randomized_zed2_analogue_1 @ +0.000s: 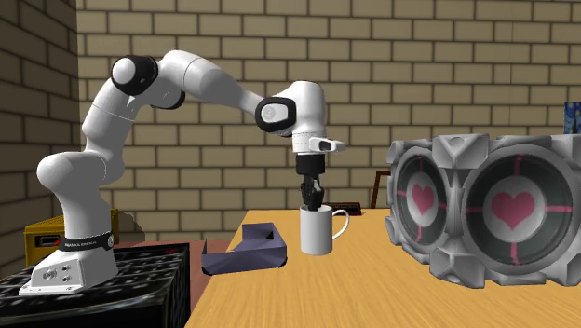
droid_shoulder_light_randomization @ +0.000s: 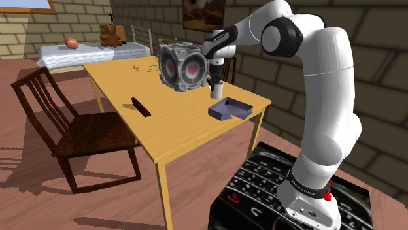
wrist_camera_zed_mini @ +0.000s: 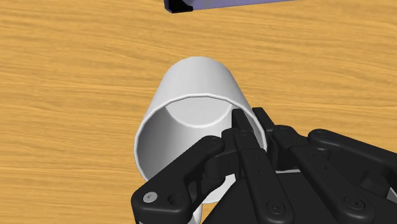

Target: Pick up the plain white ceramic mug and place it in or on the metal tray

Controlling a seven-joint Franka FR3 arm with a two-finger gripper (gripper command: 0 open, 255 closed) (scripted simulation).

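One white mug [randomized_zed2_analogue_1: 315, 233] stands upright with its base on the wooden surface [droid_shoulder_light_randomization: 170, 124]. The white arm [randomized_zed2_analogue_1: 186, 79] reaches over from its stand [droid_shoulder_light_randomization: 274, 189] and points straight down at the mug. Its black jaws are clenched on the mug's wall at the rim. In the wrist view one finger [wrist_camera_zed_mini: 240, 127] sits just inside the opening, and the other lies against the outside.

The mug's handle [randomized_zed2_analogue_1: 343, 222] points toward a large grey cube [randomized_zed2_analogue_1: 484, 210] with pink hearts on its faces. The cube stands near the mug on that side. A shallow dark blue-grey tray [randomized_zed2_analogue_1: 251, 250] lies just beside the mug on the opposite side, toward the stand, with a strip of bare wood between them. The tray holds nothing.

A small dark bar [droid_shoulder_light_randomization: 140, 106] lies flat on the surface, well apart from the mug. Farther from the mug still, a dark wooden chair [droid_shoulder_light_randomization: 72, 127] stands on the floor beside the surface.
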